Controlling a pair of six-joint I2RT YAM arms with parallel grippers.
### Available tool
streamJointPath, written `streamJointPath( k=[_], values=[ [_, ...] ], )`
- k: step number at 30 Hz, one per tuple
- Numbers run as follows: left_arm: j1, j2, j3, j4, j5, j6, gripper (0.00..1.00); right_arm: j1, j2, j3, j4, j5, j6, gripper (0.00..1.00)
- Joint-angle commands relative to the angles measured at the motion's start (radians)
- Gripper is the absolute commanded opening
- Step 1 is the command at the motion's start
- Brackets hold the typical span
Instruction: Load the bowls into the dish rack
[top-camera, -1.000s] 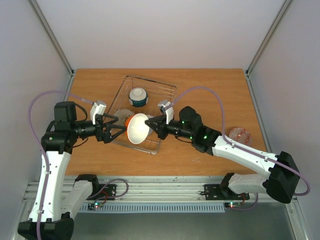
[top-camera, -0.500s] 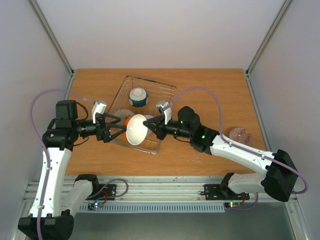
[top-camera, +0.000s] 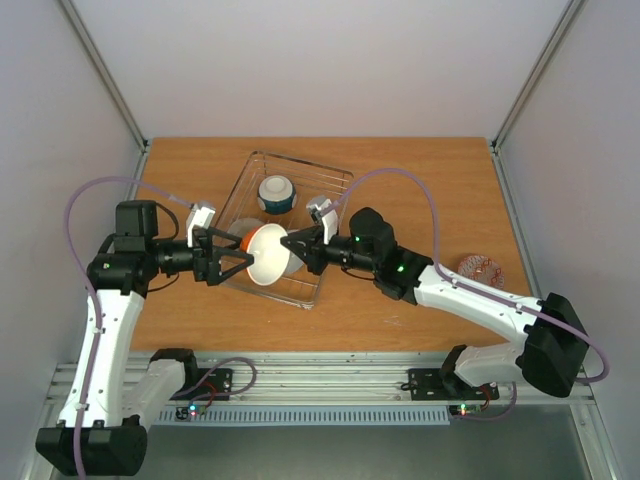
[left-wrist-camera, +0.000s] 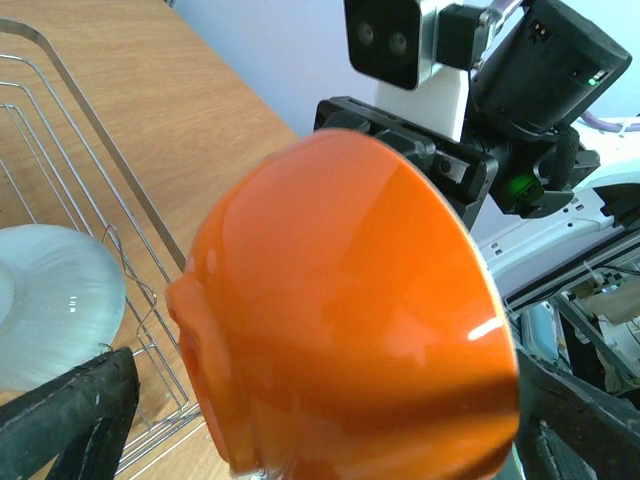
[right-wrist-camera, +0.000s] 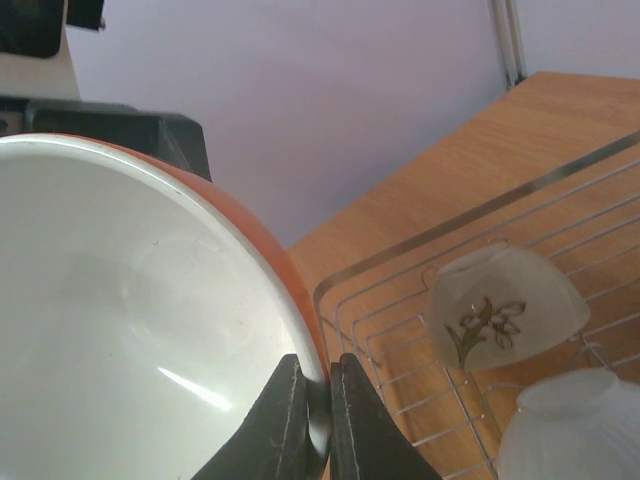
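One orange-glazed round bowl (left-wrist-camera: 350, 310) is hanging over the silver wire dish rack (top-camera: 300, 164) — right gripper (right-wrist-camera: 318, 400) pinching its rim, left gripper (top-camera: 238, 256) gaping wide beside it. Three bowls are sitting inside: teal-banded bowl (top-camera: 277, 193), sprig-painted bowl (right-wrist-camera: 505, 310), ribbed white bowl (right-wrist-camera: 580, 425).

Top cam is looking down from above & behind the arm bases, taking in the whole brown wooden table (top-camera: 430, 180). L wrist cam is facing toward the R arm, v. close on the orange outside of the round ceramic orange-and-white bowl (left-wrist-camera: 350, 320). R wrist cam is facing back the opposite way, close into its white inside (right-wrist-camera: 120, 320). All 3 are sharing that bowl & the silver wire dish rack (top-camera: 300, 163).
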Motion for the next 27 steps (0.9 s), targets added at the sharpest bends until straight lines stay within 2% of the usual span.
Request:
streamJointPath(
  k=[1,8,14,16,17,18,19,21,23,27],
  values=[
    [0.005,0.0,0.028,-0.007,0.018,0.016,0.99,0.003,0.023,0.083,0.066,0.01,-0.025,0.01],
    [0.005,-0.001,0.028,-0.006,0.02,0.016,0.98,0.003,0.046,0.112,0.069,0.015,-0.036,0.01],
    [0.005,0.0,0.025,-0.001,0.021,0.013,0.6,0.003,0.063,0.112,0.083,0.007,-0.032,0.01],
    [0.005,-0.001,0.024,0.001,0.02,0.013,0.39,0.003,0.065,0.112,0.089,0.003,-0.028,0.01],
    [0.005,-0.002,0.023,0.003,0.014,0.013,0.2,0.003,0.065,0.111,0.092,0.002,-0.027,0.01],
    [0.005,-0.003,0.022,0.006,0.009,0.009,0.08,0.003,0.065,0.111,0.093,0.001,-0.027,0.01],
    [0.005,-0.005,0.02,0.011,0.001,0.007,0.02,0.003,0.066,0.111,0.093,-0.001,-0.026,0.01],
    [0.005,-0.01,0.015,0.018,-0.007,-0.001,0.0,0.003,0.063,0.109,0.093,0.0,-0.026,0.01],
    [0.005,-0.013,0.014,0.021,-0.01,-0.001,0.0,0.003,0.054,0.109,0.085,0.003,-0.031,0.08],
    [0.005,-0.036,0.003,0.049,-0.064,-0.012,0.0,0.003,-0.006,0.095,0.018,0.088,-0.069,0.46]
  ],
)
